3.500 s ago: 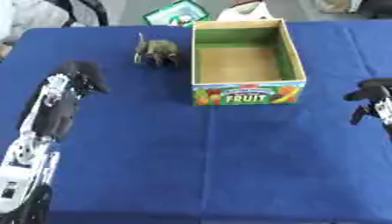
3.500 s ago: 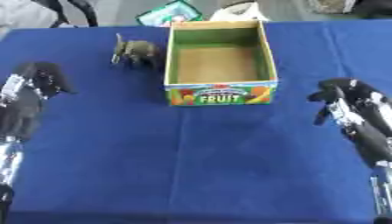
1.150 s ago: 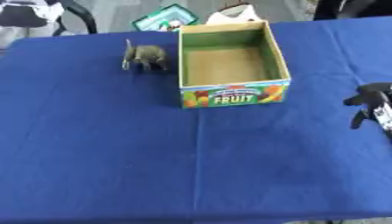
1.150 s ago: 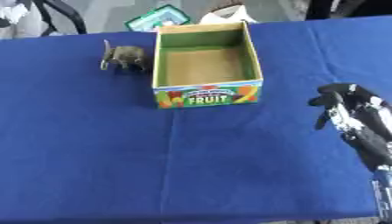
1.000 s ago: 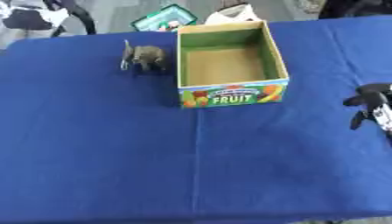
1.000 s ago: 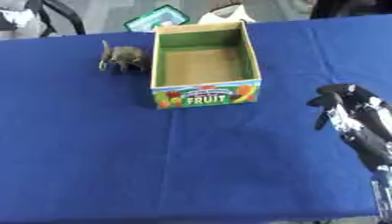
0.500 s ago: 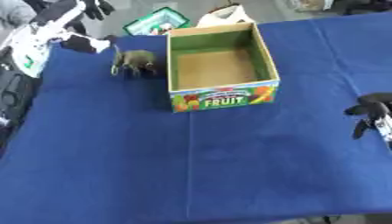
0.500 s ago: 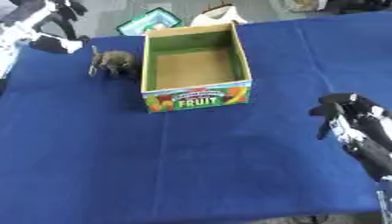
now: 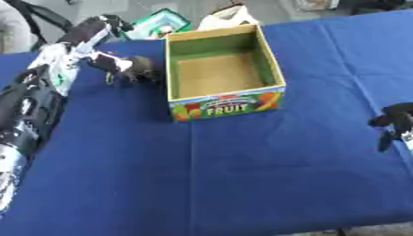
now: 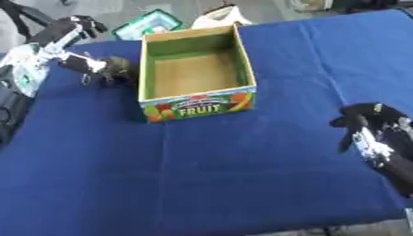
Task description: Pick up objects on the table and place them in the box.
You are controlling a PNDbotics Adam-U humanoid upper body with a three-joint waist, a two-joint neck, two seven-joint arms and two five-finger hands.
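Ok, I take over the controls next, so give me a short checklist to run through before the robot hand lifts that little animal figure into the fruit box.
1. Left robot hand at the animal figure: ok, right beside it.
2. Fingers closed round the figure: not yet, still open.
3. Figure still on the blue table, outside the box: ok, just left of it.
4. Box open and bare inside: ok.
5. Right robot hand clear of the path: ok, idle at the right edge.
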